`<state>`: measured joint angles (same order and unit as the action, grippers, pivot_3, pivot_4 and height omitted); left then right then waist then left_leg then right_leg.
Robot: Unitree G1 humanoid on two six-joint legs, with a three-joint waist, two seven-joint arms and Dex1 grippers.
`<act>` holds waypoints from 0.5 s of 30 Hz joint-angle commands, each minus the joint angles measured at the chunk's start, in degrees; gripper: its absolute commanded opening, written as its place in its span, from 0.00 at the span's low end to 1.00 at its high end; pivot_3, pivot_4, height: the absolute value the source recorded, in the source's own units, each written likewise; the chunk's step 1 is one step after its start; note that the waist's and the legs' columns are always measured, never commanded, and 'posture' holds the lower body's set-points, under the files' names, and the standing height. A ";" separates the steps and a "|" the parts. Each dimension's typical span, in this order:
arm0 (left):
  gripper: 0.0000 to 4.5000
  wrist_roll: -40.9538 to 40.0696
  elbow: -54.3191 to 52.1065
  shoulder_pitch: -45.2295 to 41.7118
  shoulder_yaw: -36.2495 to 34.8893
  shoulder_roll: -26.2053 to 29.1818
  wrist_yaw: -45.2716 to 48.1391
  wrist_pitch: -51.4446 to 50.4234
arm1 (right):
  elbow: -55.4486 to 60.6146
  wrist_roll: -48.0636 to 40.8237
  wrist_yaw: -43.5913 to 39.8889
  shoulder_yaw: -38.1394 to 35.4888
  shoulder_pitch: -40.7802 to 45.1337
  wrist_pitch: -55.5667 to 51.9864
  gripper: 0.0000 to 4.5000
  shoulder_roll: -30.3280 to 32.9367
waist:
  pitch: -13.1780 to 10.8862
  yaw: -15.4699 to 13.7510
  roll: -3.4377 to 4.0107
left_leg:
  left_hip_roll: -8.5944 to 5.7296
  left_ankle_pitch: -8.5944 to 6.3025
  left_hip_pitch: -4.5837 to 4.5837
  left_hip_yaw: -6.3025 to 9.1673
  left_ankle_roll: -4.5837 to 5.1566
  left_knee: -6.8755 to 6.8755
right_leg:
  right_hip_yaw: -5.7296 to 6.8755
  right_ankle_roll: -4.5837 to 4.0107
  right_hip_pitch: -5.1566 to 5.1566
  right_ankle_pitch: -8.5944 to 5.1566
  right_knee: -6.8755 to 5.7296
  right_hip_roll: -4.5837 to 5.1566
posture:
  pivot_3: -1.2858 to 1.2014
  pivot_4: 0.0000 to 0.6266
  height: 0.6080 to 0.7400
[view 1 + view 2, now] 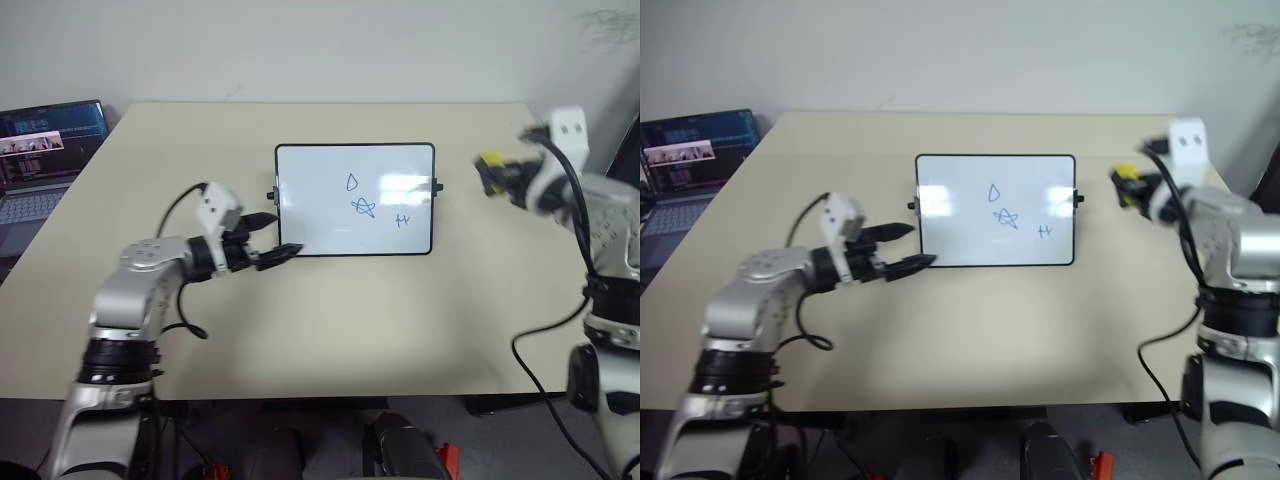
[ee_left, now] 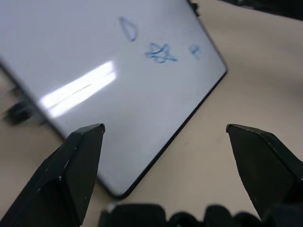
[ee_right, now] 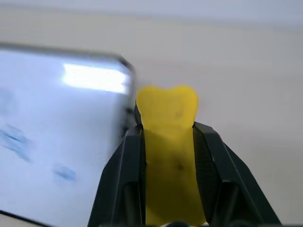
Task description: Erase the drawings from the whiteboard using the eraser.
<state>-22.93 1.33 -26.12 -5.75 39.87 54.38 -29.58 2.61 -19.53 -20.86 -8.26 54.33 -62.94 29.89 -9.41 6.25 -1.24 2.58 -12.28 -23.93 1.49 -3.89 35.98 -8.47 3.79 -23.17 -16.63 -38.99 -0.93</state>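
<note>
On the far left we see a laptop (image 1: 45, 160) at the edge of the worktop (image 1: 330, 340). Our left tool (image 1: 272, 238) has its fingers apart, right by the near left corner of the whiteboard (image 1: 310, 200). The whiteboard lies flat mid-worktop, with three blue drawings (image 1: 365, 207) on it. Our right tool (image 3: 168, 142) is clamped on the yellow eraser (image 3: 168, 123), up in the air beside the board's right side.
</note>
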 commanded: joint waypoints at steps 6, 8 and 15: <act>1.00 2.95 -0.28 -0.26 -0.45 -2.39 -5.25 4.95 | -10.57 10.52 2.34 19.68 7.44 18.09 0.23 -14.96 | 0.05 -1.48 -0.15 | -0.03 0.00 -0.20 0.13 0.00 0.06 | 0.23 -0.01 -0.04 0.00 0.07 0.08 | 0.52 0.24 1.00; 1.00 2.53 -1.08 -0.54 -0.21 -3.56 -5.87 4.68 | -15.30 13.25 3.41 21.38 7.66 22.66 0.23 -16.41 | 0.01 -1.95 -0.23 | -0.07 0.00 -0.36 0.19 -0.01 0.11 | 0.31 -0.01 -0.11 0.01 0.08 0.14 | 0.52 0.24 1.00; 1.00 1.59 -4.49 -0.66 1.22 -5.67 -6.79 2.69 | -31.09 19.35 5.88 21.20 9.79 35.17 0.23 -18.71 | -0.01 -1.45 -0.23 | -0.01 0.01 -0.43 0.23 -0.02 0.08 | 0.35 -0.04 -0.23 0.02 0.00 0.10 | 0.52 0.24 1.00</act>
<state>-20.42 -0.73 -25.65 -3.89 33.80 47.96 -26.72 -28.40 -1.15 -15.18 14.59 61.91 -30.71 11.06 -9.41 4.80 -1.47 2.56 -12.27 -24.36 1.72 -3.91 36.05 -8.12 3.75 -23.41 -16.62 -38.99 -0.83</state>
